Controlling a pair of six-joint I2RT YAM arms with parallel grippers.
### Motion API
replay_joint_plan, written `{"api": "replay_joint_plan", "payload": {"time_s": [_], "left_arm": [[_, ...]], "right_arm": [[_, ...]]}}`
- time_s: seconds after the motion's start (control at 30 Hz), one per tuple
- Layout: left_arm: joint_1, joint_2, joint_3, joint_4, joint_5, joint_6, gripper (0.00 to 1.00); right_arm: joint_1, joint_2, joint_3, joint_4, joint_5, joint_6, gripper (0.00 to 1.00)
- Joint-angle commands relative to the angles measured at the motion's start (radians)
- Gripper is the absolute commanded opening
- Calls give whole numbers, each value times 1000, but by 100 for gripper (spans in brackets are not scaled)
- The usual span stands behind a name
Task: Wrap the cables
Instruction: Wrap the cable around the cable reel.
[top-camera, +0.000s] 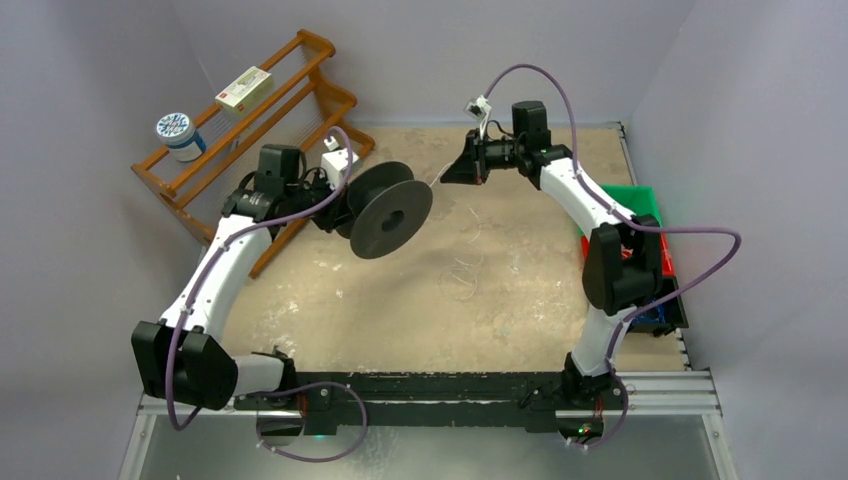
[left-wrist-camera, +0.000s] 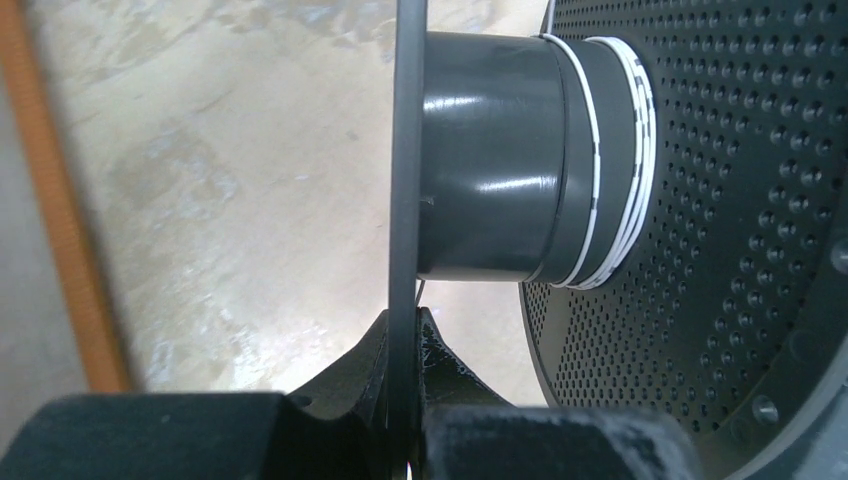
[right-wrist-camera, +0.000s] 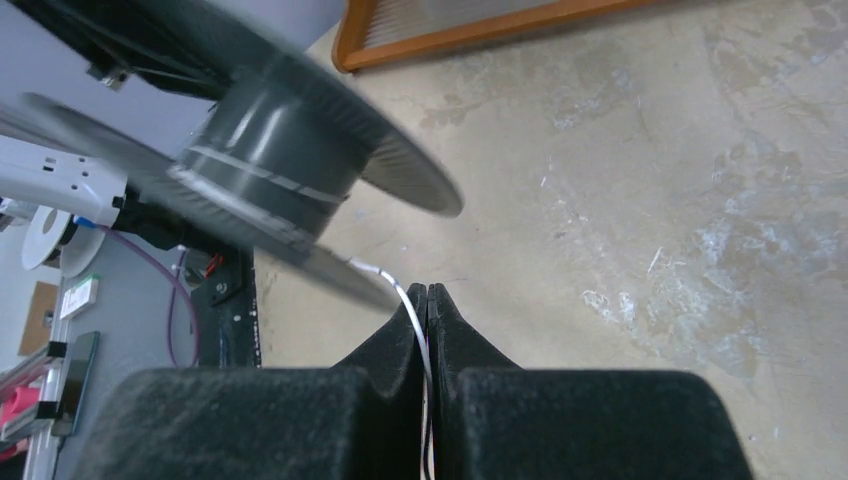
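Observation:
A dark grey spool (top-camera: 390, 210) hangs above the table's left middle. My left gripper (left-wrist-camera: 405, 325) is shut on the edge of its thin near flange (left-wrist-camera: 405, 150). A few turns of pale white cable (left-wrist-camera: 592, 150) lie round the hub (left-wrist-camera: 490, 150), close to the perforated far flange. In the right wrist view the cable (right-wrist-camera: 408, 300) runs from the spool (right-wrist-camera: 270, 150) into my right gripper (right-wrist-camera: 427, 292), which is shut on it. In the top view the right gripper (top-camera: 445, 175) sits just right of the spool, and loose cable loops (top-camera: 465, 275) lie on the table below it.
A wooden rack (top-camera: 250, 120) stands at the back left, carrying a white box (top-camera: 243, 88) and a round tin (top-camera: 178, 135). Red and green bins (top-camera: 640, 205) sit at the right edge behind the right arm. Grey walls enclose the table.

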Motion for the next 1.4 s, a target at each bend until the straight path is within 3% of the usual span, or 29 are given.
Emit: {"api": "replay_joint_plan", "payload": {"time_s": [0.0,0.17,0.43,0.7,0.9,1.13,1.37], "left_arm": [[-5,-55,-23,156,-230,-32,0],[-10,-20,-15,186,-313,-79,0],[-62,55,-9,226,-447,-150,0],[-100,122,28,254,-646,-258,0],[-100,160,53,272,-753,-407,0],[-95,151,80,329,-687,-570,0],[-65,99,86,428,-543,-671,0]], "right_arm": [[-16,-7,119,-126,-55,-56,0],[-15,-37,149,-109,-25,-69,0],[25,-63,135,-79,-140,-99,0],[148,-74,133,-105,-144,-160,0],[250,-55,139,-199,-55,-301,0],[356,-6,156,-366,50,-477,0],[376,-46,39,-368,64,-536,0]]}}
